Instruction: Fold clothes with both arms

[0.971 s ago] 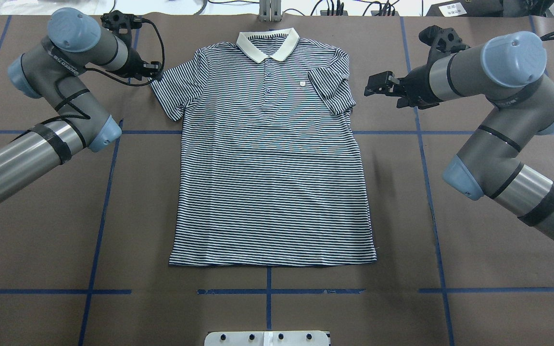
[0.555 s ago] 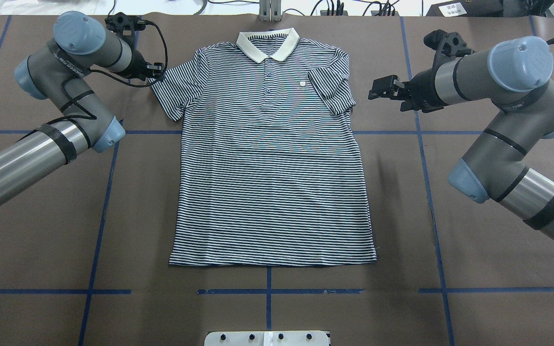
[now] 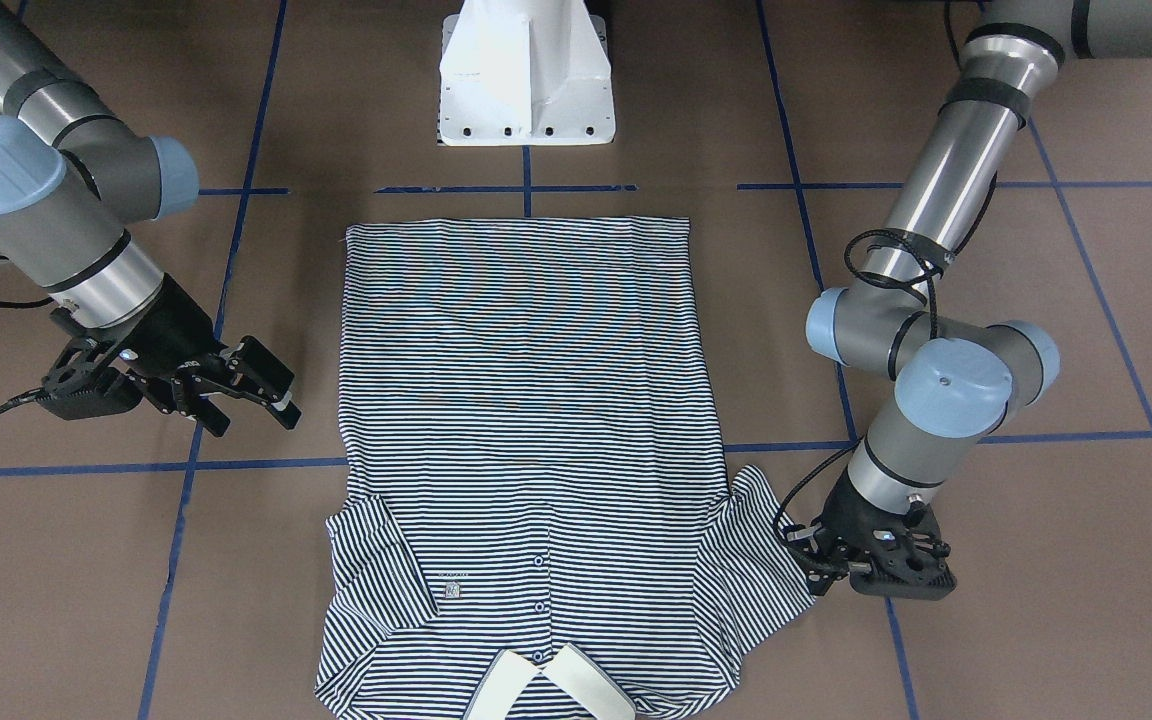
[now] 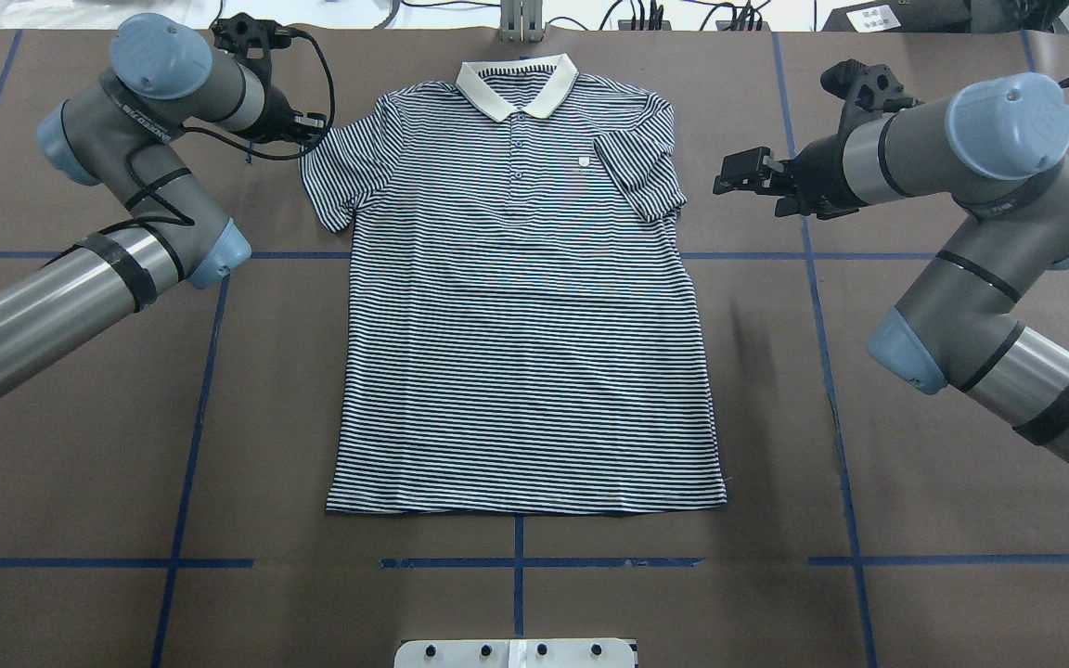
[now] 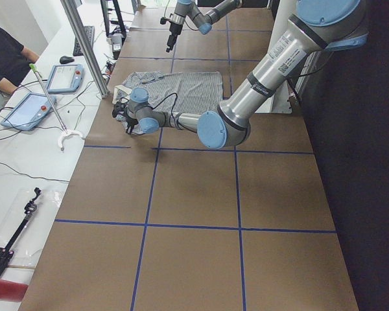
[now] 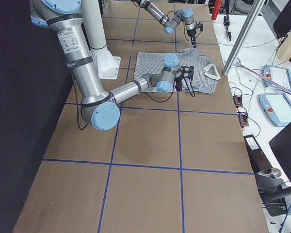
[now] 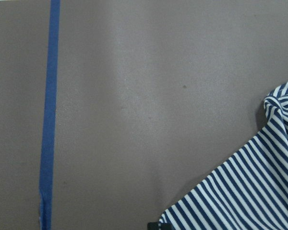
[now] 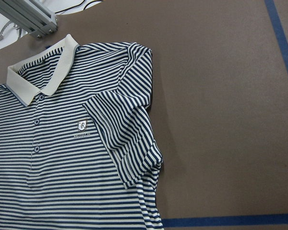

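The navy-and-white striped polo shirt [image 4: 516, 325] lies flat, face up, with its cream collar [image 4: 516, 83] at the far edge. My left gripper [image 4: 315, 123] is low at the outer edge of the shirt's left sleeve [image 3: 756, 560] and looks shut on the hem. In the left wrist view the sleeve's striped cloth [image 7: 240, 191] shows only at the lower right. My right gripper [image 4: 725, 174] is open and empty, a hand's width outside the other sleeve [image 8: 125, 139], which is folded in over the chest. The front view shows its fingers [image 3: 266, 380] apart above the table.
The brown table [image 4: 80, 464] is crossed by blue tape lines [image 4: 191, 417]. A white pedestal [image 3: 526, 80] stands at the robot's edge beyond the hem. An aluminium post [image 4: 521, 23] and cables sit behind the collar. A side bench holds tablets [image 5: 65, 78] beside a seated person [image 5: 6, 58].
My left gripper moved toward the shirt and a little farther from the robot, and the sleeve's edge shifted with it. My right gripper drew back slightly from the other sleeve.
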`<state>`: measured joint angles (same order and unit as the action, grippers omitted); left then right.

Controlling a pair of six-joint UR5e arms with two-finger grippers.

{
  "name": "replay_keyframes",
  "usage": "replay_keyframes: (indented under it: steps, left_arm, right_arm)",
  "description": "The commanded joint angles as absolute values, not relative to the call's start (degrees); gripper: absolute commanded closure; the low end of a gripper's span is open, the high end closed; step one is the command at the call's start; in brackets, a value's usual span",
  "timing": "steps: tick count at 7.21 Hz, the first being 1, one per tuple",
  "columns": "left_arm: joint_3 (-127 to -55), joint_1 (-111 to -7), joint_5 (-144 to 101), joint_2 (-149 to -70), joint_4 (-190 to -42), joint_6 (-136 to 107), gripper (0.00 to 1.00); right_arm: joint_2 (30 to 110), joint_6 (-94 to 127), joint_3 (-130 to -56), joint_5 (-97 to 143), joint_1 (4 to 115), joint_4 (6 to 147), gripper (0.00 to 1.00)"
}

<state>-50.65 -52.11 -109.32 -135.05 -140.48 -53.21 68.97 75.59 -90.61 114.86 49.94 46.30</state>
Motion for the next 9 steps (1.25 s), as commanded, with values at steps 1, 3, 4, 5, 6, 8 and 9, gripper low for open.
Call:
replay_keyframes:
  steps: [1, 3, 4, 5, 6, 8, 9]
  left_arm:
    - [-54.8, -50.0, -109.4, -138.0, -138.7, -58.5, 1.0]
    - [-54.0, -44.1, -106.3, -144.4, -130.7, -64.2, 1.0]
    - [-51.1, -43.2, -99.6, -144.8, -131.1, -64.2, 1.0]
    - [-48.5, -43.2, -98.1, -144.8, -133.4, -64.1, 1.0]
    - [-46.6, -43.2, -96.4, -144.8, -135.8, -64.2, 1.0]
    - [-46.7, -43.3, -96.2, -145.4, -136.1, -64.6, 1.0]
    - [-48.4, -43.3, -96.7, -145.5, -136.1, -65.3, 0.39]
  right_arm:
    - [69.0, 75.6, -90.7, 115.0, 50.0, 46.2, 0.0]
    - [68.9, 75.6, -90.7, 115.5, 49.9, 46.2, 0.0]
    - [68.9, 75.6, -90.7, 115.5, 49.9, 46.2, 0.0]
    - [69.0, 75.6, -90.7, 115.5, 49.9, 46.2, 0.0]
    - [68.9, 75.6, -90.8, 115.6, 50.0, 46.2, 0.0]
    - [69.0, 75.6, -90.8, 115.7, 50.1, 46.2, 0.0]
    - [69.4, 75.8, -92.1, 115.7, 50.0, 46.2, 0.0]
